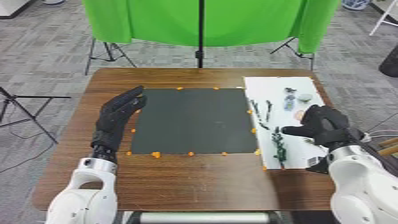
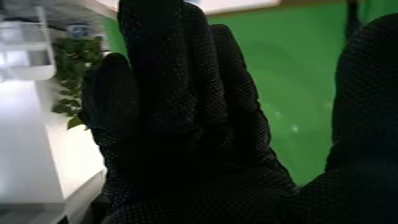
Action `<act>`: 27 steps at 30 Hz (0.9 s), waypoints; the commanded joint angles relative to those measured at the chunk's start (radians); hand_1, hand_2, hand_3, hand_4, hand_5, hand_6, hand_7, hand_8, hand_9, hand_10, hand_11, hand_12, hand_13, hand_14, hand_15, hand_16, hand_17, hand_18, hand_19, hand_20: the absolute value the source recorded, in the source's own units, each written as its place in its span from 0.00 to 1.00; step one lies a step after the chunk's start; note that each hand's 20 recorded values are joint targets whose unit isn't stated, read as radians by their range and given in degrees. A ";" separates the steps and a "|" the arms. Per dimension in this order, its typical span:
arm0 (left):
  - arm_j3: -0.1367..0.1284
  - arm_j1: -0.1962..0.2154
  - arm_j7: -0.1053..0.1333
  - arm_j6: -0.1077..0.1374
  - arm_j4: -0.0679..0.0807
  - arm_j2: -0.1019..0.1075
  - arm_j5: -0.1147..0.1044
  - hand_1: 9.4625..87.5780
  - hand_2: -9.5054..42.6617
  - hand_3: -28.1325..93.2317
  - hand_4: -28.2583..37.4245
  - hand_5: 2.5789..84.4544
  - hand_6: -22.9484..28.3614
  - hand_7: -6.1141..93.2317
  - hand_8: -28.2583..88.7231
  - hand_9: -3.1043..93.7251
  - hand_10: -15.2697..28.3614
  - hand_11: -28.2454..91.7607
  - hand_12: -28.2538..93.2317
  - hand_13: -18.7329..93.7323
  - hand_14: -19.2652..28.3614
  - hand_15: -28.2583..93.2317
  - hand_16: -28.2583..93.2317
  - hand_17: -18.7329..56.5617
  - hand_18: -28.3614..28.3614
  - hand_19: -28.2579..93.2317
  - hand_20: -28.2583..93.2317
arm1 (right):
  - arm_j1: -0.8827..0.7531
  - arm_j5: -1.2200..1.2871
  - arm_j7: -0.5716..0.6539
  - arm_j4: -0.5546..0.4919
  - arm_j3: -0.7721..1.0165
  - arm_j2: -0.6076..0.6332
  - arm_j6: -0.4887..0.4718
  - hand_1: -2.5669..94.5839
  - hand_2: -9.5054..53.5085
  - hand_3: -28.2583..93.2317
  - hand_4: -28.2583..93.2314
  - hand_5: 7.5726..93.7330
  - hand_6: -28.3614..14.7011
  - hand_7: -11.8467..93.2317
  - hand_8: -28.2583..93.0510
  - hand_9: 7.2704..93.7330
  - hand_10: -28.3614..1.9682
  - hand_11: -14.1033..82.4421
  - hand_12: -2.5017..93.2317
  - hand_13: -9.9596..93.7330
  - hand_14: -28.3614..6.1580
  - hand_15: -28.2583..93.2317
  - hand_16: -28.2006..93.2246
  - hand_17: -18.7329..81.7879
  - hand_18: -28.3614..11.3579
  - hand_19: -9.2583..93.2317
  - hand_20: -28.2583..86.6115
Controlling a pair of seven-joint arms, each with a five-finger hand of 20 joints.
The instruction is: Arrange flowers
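Right hand (image 1: 330, 122) and left hand (image 1: 115, 116) hovering, fingers released on the left, closing on the right; green stems (image 1: 280, 146) lying on white sheet (image 1: 266, 87), arranging seemingly all remaining.

We've got grey carpet tile floor (image 1: 53, 65) all round the brown wooden table (image 1: 191, 187). Green cloth (image 1: 151, 22) hangs beyond the table's far edge, black pole (image 1: 201, 30) upright at its middle, splayed black stand legs (image 1: 109, 54) under it both sides. Left: we see a black tripod (image 1: 19, 107), thin cable (image 1: 35, 159) on the floor. Right wrist view: leafy plant (image 2: 73, 75) near the green cloth.
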 commanded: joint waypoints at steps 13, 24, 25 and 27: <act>-0.006 0.018 -0.023 -0.003 -0.006 0.014 0.005 0.34 0.03 0.69 0.26 0.52 0.55 0.18 0.20 0.49 0.68 0.39 0.32 0.45 0.79 0.36 0.26 0.25 0.77 0.34 0.38 | 0.046 0.021 0.037 0.143 -0.117 0.052 -0.050 0.38 0.00 0.57 0.09 0.80 0.52 0.24 0.18 0.90 0.42 0.35 0.24 1.00 0.66 0.51 0.45 0.87 0.60 0.84 0.59; -0.003 0.013 -0.033 -0.010 -0.003 0.010 0.004 0.34 0.03 0.69 0.26 0.52 0.55 0.18 0.20 0.49 0.68 0.39 0.32 0.45 0.79 0.36 0.26 0.25 0.76 0.34 0.38 | 0.055 -0.055 0.043 0.178 -0.185 0.051 0.027 0.39 0.00 0.63 0.13 0.83 0.54 0.27 0.18 0.92 0.45 0.38 0.25 1.00 0.69 0.54 0.44 0.88 0.60 0.86 0.59; -0.003 0.014 -0.031 -0.010 -0.004 0.010 0.003 0.34 0.03 0.69 0.25 0.52 0.55 0.18 0.20 0.49 0.68 0.39 0.32 0.45 0.79 0.36 0.26 0.25 0.76 0.34 0.38 | 0.054 -0.056 0.047 0.181 -0.189 0.051 0.035 0.39 0.00 0.63 0.14 0.83 0.55 0.27 0.18 0.92 0.46 0.39 0.25 1.00 0.69 0.55 0.44 0.88 0.60 0.86 0.59; -0.003 0.017 -0.031 -0.010 -0.005 0.009 0.003 0.34 0.03 0.69 0.25 0.52 0.55 0.18 0.20 0.49 0.68 0.39 0.32 0.45 0.79 0.36 0.26 0.24 0.76 0.34 0.38 | 0.053 -0.058 0.047 0.188 -0.193 0.047 0.041 0.40 0.00 0.63 0.15 0.84 0.55 0.28 0.18 0.93 0.46 0.40 0.25 1.00 0.70 0.55 0.43 0.88 0.60 0.87 0.59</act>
